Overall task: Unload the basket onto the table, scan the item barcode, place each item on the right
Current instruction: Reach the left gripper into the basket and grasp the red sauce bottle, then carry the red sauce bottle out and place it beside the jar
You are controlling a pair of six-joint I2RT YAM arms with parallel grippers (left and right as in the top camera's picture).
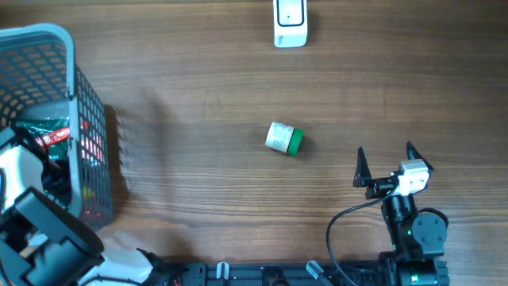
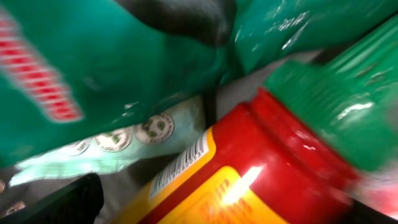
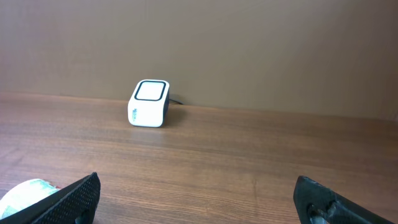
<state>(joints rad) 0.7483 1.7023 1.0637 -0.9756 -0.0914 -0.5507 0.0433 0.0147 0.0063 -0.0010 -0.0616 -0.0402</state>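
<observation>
Nothing is presented at the white boxy scanner [image 1: 290, 22]; the white green-capped bottle [image 1: 282, 138] lies well apart from it. Left gripper [image 2: 205, 214] and right gripper [image 1: 393, 163] are spread, empty; scanning remains.

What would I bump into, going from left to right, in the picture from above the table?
grey basket → little white jar with a green lid → right claw

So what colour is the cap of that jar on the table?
Green cap, clearest in overhead view.
</observation>
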